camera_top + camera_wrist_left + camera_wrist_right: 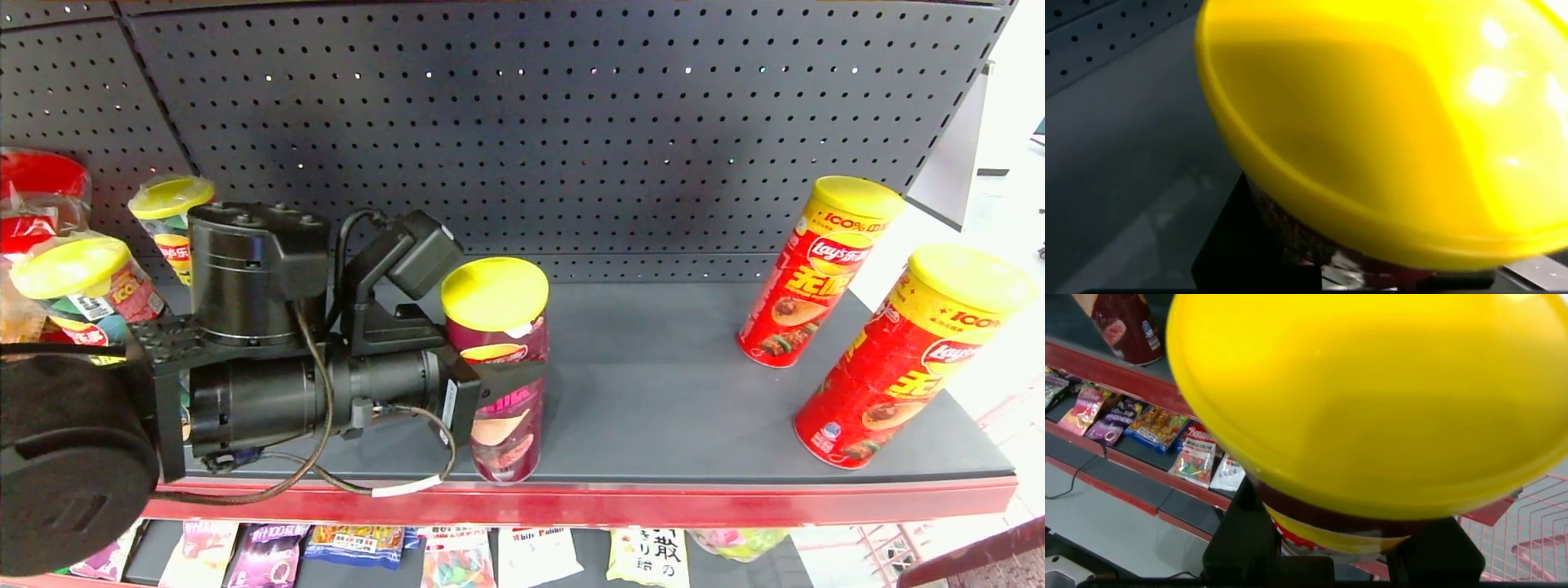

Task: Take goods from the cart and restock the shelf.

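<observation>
Left end effector (pixel 516 369) around maroon can (pixel 495 294)

shop: stocked pegboard shelf (pixel 653 392), snack packets (pixel 359 543)

i record a can (pixel 496 343) in the left gripper (pixel 498 369), standing on the shelf (pixel 653 392) near its front edge. well right of it stand a rear can (pixel 816 269) and a front can (pixel 906 359). the right gripper (pixel 1343 543) clasps a fourth can (pixel 1372 400) out before the shelf.
</observation>
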{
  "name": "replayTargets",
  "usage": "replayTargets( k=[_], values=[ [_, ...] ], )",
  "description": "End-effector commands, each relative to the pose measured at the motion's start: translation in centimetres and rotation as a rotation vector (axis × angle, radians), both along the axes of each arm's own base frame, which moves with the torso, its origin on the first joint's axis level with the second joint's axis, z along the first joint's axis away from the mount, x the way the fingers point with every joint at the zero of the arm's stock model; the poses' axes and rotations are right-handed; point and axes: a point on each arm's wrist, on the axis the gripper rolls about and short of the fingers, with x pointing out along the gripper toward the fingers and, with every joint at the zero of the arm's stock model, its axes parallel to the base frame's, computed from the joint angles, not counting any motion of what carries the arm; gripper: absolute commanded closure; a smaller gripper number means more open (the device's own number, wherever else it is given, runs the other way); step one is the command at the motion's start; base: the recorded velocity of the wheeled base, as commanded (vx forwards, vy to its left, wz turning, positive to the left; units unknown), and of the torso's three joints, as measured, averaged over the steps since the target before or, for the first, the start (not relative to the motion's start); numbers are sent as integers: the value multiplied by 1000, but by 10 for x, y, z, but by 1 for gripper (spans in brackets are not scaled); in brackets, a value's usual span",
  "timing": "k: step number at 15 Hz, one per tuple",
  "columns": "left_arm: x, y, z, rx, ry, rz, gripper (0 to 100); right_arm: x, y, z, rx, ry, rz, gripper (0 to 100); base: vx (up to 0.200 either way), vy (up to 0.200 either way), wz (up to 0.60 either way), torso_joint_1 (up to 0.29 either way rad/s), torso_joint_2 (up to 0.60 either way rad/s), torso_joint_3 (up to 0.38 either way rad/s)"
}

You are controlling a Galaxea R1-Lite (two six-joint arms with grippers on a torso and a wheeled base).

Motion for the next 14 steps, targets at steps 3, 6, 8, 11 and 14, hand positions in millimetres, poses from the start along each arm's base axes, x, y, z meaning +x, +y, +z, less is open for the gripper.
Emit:
replayTargets(
  k=[3, 6, 8, 11, 14],
  values=[
    [-4, 3, -2, 2, 17, 4, 0, 1, 0, 0, -1, 2, 1, 100, 0, 0, 0, 0, 0, 0],
    [-4, 3, -2, 2, 15, 10, 0, 0, 0, 0, -2, 2, 3, 100, 0, 0, 0, 0, 0, 0],
    [-6, 6, 0, 7, 3, 42, 0, 1, 0, 0, -2, 3, 6, 100, 0, 0, 0, 0, 0, 0],
    [-17, 16, 3, 6, -7, 69, 0, 10, 2, 10, -7, 26, 17, 100, 0, 0, 0, 0, 0, 0],
    [-31, 28, 8, -10, -25, 74, 0, 25, 7, 21, -20, 75, 63, 100, 0, 0, 0, 0, 0, 0]
  ],
)
